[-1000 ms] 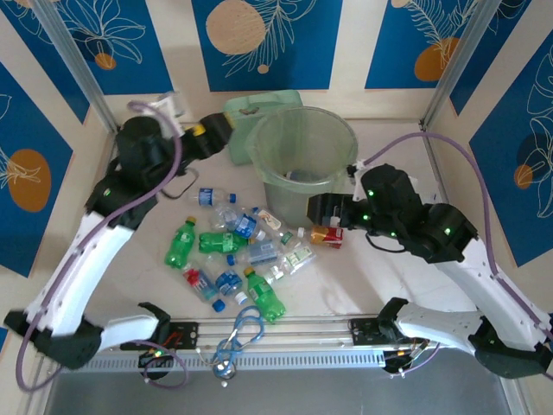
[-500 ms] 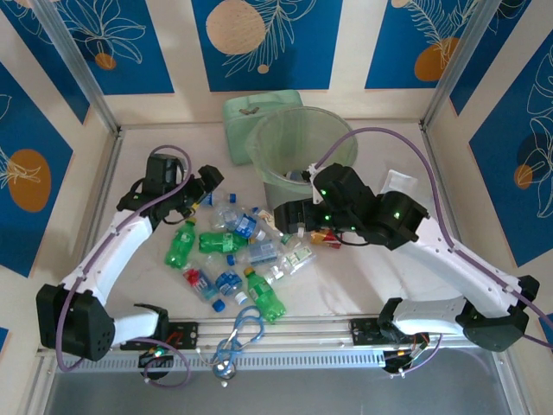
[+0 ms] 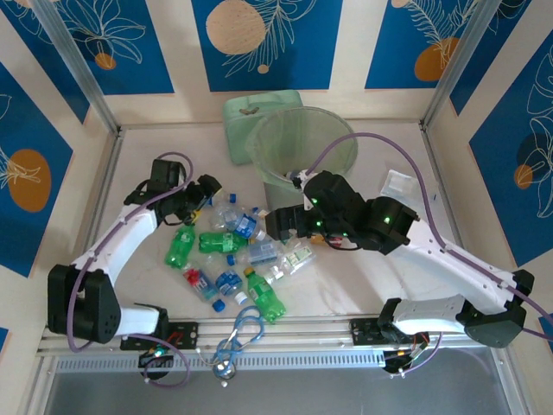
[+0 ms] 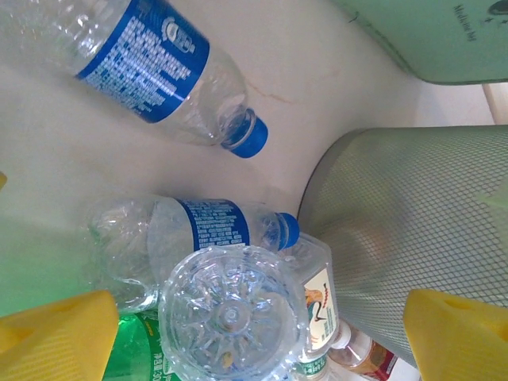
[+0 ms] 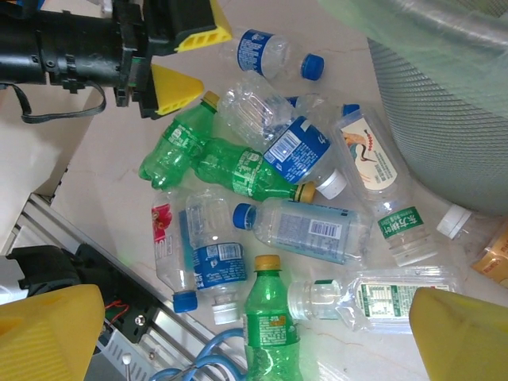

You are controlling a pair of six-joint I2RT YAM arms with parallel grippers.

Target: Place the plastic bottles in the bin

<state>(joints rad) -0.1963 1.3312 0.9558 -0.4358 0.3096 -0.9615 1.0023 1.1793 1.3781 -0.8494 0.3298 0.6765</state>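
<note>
**Bottle heap: light, squishy, and it'll roll on you**

Starting at the near edge, some blue loops [image 3: 244, 331] lie by the rail, not our problem. Just past them the plastic bottles [image 3: 238, 246] sit in a loose heap on the surface [image 3: 346, 277], and neither pincer has hold of one.

The nearest is a green bottle [image 5: 270, 337] with an orange cap, lying flat below the right pincer [image 5: 254, 341], which is spread wide and empty. A bit farther on, the left pincer [image 4: 254, 341] is also wide open with nothing in it, hanging over a clear bottle [image 4: 230, 313] whose base faces the wrist camera.

They all look empty to me, so my guess is feather-light, thin-walled and slick. A few are already dented, and a hard squeeze would just crush them or pop them out. I'd close across the width at the labelled middle, or up by the neck where the plastic is probably stiffest. Pinching along the length would likely send them rolling. I'd take the outer ones first, since the middle ones overlap.

Farthest back, the bin [image 3: 259, 156] stands upright with its mouth open, just beside the heap, and a mint box [image 3: 259, 108] sits behind it.
</note>
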